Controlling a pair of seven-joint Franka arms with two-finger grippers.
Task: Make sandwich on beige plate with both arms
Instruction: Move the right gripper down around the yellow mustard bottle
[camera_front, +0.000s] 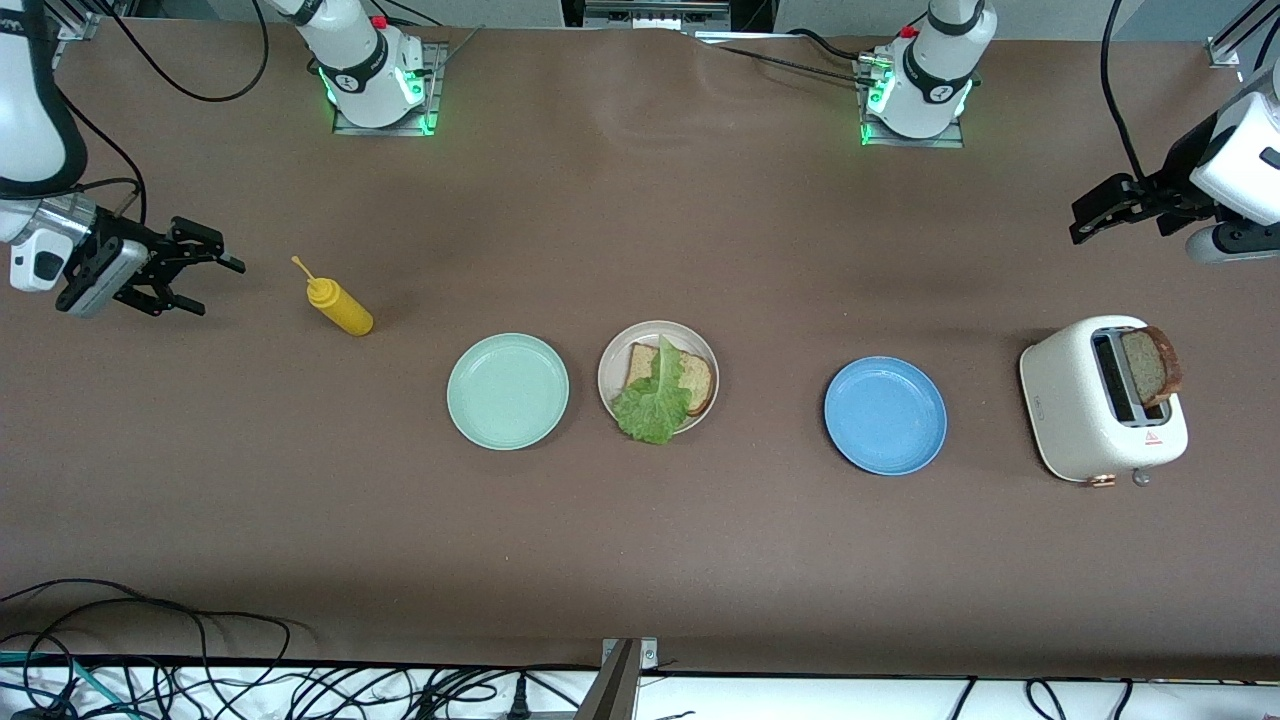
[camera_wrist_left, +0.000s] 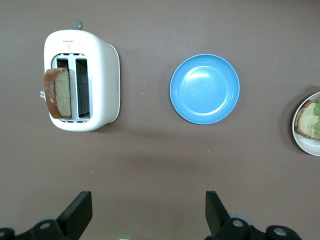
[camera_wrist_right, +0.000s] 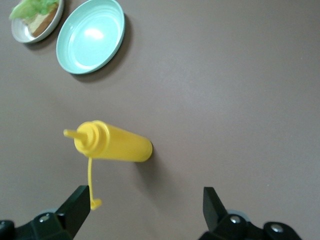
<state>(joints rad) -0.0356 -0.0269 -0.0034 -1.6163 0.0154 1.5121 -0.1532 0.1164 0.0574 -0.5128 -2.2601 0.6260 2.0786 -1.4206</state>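
The round pale beige plate (camera_front: 659, 330) with its raised rim sits at the middle of the brown worktop (camera_front: 640, 560), carrying one square brown bread slice (camera_front: 690, 378) with a ruffled green lettuce leaf (camera_front: 652, 408) draped over it, the leaf's tip hanging past the rim at six o'clock; no top slice is on it, so the sandwich looks unfinished. At the plate's nine o'clock, just beside it, lies a round mint green plate (camera_front: 508, 391), and near its three o'clock a round blue plate (camera_front: 885, 415). The second brown bread slice (camera_front: 1150, 366) stands upright in a slot of the white two-slot toaster (camera_front: 1075, 415) toward the left arm's end. The left end effector (camera_front: 1090, 222) hangs open over bare worktop at the toaster's twelve o'clock. The right end effector (camera_front: 205, 272) hangs open too, over the worktop beside a yellow plastic squeeze bottle (camera_front: 343, 307) lying toward the right arm's end. Likely risks: the toast catching in the slot and tipping the light toaster, or a landing slice dragging the loose overhanging lettuce off the plate.
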